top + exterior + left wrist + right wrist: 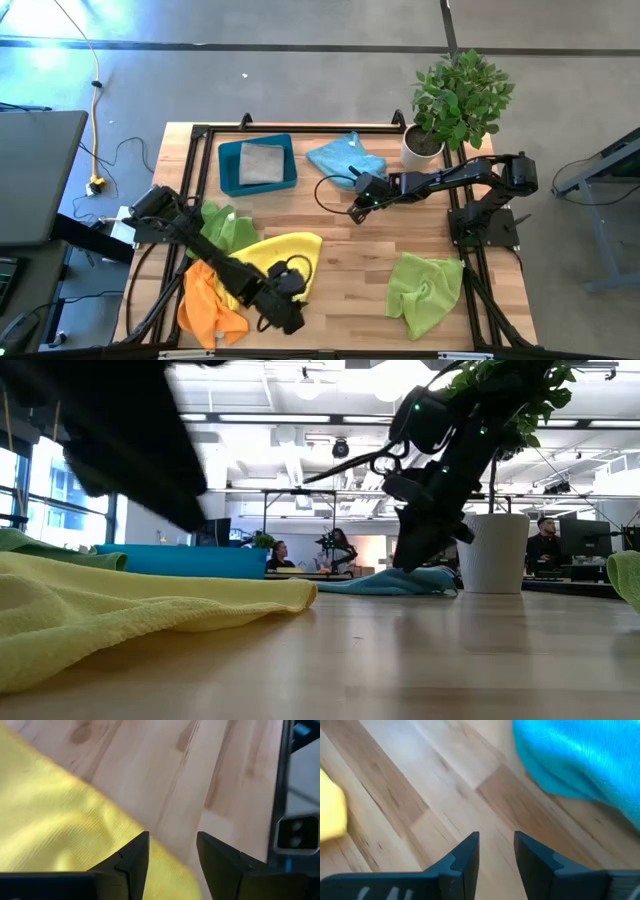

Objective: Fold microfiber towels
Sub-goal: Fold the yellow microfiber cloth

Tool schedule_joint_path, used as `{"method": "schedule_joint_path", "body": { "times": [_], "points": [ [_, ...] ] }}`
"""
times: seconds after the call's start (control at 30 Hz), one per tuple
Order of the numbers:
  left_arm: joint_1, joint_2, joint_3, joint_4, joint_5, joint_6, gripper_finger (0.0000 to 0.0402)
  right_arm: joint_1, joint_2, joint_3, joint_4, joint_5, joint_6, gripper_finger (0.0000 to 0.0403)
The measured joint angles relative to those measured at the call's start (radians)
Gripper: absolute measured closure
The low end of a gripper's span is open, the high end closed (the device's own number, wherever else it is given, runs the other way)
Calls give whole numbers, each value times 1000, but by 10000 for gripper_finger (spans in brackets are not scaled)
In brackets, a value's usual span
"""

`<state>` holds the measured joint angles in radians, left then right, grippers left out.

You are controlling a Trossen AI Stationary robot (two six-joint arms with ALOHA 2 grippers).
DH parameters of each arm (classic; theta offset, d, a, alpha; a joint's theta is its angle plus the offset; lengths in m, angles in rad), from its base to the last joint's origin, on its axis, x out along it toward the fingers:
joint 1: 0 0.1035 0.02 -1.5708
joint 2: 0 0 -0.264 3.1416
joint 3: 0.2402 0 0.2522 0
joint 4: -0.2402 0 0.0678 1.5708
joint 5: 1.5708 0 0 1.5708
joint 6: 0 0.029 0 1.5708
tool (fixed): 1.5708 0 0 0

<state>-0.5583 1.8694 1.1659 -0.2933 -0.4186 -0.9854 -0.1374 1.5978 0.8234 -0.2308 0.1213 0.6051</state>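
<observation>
A yellow towel lies rumpled on the wooden table near the front, with an orange towel and a green towel to its left. My left gripper hangs open over the yellow towel's near edge, touching nothing. A light blue towel lies at the back. My right gripper stands open over bare wood just in front of the light blue towel. A lime green towel lies crumpled at the front right. A grey towel rests folded in the teal tray.
A potted plant stands at the back right corner, close behind my right arm. A black metal frame runs along the table's edges. Bare wood lies between the yellow and lime green towels.
</observation>
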Motion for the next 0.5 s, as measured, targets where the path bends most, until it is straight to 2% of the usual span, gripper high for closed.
{"method": "schedule_joint_path", "body": {
  "times": [0.27,0.5],
  "points": [
    [-71,25,0,-77,-50,-58,245,1,0,0,100,19,158,288],
    [-84,98,0,-62,-29,-59,245,2,0,0,143,18,183,288]
  ]
}}
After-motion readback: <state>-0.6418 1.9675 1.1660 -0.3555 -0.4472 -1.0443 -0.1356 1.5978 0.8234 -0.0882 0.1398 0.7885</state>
